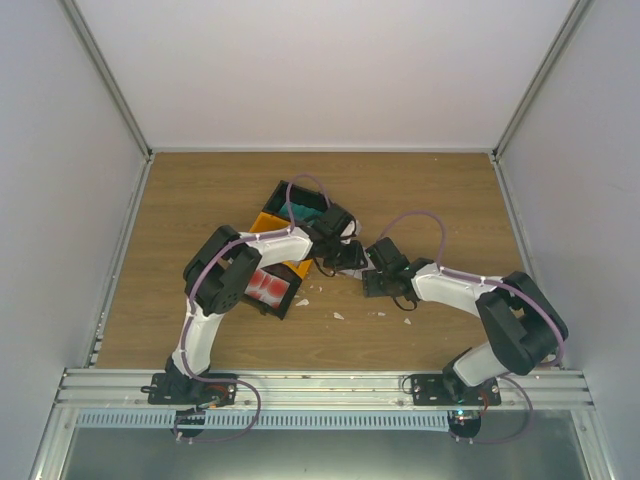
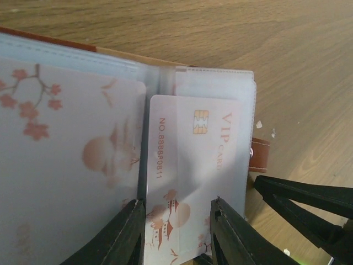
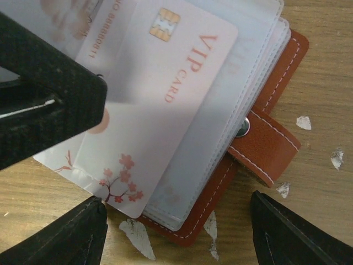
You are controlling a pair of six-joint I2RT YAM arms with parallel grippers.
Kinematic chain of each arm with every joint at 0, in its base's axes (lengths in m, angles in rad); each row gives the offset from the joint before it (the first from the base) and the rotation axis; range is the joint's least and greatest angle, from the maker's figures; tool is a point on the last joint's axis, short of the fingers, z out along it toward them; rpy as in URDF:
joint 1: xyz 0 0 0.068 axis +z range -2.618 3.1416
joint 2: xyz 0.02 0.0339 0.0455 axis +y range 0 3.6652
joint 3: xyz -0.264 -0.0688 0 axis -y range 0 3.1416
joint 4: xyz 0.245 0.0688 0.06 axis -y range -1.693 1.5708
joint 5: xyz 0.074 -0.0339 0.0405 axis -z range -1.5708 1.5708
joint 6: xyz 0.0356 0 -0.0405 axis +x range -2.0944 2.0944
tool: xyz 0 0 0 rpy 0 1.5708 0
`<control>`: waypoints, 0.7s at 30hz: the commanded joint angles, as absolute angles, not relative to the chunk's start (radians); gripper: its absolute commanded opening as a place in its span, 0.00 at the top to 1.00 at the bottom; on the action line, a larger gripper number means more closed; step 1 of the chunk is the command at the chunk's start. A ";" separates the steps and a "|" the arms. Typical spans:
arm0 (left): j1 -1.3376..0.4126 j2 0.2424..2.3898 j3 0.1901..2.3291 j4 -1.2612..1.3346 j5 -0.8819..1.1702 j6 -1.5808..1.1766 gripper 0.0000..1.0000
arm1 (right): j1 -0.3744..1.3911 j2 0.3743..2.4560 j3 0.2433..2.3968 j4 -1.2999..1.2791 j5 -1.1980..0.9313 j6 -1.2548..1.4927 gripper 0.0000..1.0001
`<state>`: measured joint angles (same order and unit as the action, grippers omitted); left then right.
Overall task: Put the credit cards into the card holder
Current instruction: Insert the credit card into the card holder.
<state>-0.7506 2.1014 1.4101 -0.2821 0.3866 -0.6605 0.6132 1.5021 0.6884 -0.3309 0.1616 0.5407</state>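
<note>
Credit card (image 2: 193, 160), a pale pink-white one with a gold chip, a printed number and the words VIP CARD, lies on the clear sleeves of the open card holder (image 3: 215, 201). I cannot tell if its edge is already inside a pocket. The card holder is reddish-brown and lies flat on the wooden desk (image 2: 248, 33) near the middle, between the two arms. Its strap (image 3: 267, 146) with a metal snap sticks out to the side. The left claw (image 2: 179, 243) is about half open over the lower part of the card. One black finger (image 2: 129, 237) stands at the card's long edge and the other overlaps its face, so I cannot tell if it really grips the card. The right claw (image 3: 176, 234) is wide open and holds nothing, with its fingers just beside the holder's edge, one at each side. Small white flecks (image 3: 303, 122) lie on the desk near the strap. In the top view, left of the claws, stand a black bin (image 1: 283, 186) with teal cards (image 1: 300, 210), a yellow bin (image 1: 268, 222) and a second black bin (image 1: 283, 310) with red-and-white cards (image 1: 268, 288).
</note>
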 commanded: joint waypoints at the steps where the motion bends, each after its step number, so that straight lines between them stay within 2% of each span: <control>1: -0.749 2.134 1.435 -0.215 0.440 -0.627 0.64 | 0.620 1.510 0.694 -0.334 0.184 0.580 0.29; 12: -0.750 2.173 1.452 -0.168 0.513 -0.612 0.64 | 0.615 1.519 0.700 -0.338 0.188 0.617 0.42; 21: -0.750 2.174 1.435 -0.107 0.624 -0.630 0.64 | 0.578 1.463 0.678 -0.323 0.161 0.620 0.44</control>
<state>-0.7441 2.1620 1.4364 -0.1814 0.5331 -0.6243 0.5999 1.4994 0.6903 -0.3431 0.1764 0.6006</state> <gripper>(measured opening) 0.358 0.563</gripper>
